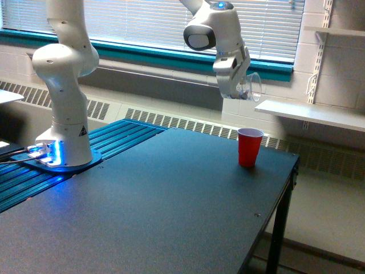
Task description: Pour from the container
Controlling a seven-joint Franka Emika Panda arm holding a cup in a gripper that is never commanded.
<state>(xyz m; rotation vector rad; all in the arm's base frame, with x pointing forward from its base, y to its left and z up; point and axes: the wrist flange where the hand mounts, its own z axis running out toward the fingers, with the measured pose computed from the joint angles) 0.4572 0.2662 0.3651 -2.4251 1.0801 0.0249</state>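
Pincer (238,87) clamped on clear cup (249,87), tilted, above 1 red cup (250,146)

- No words, brand names or numbers can be read anywhere.
- The only sign is a small black triangular sticker (82,131) on the lower white column of the robot arm's base (64,108); whatever is printed on it is too small to make out.
- The opaque red plastic cup (249,147) bears no visible print.
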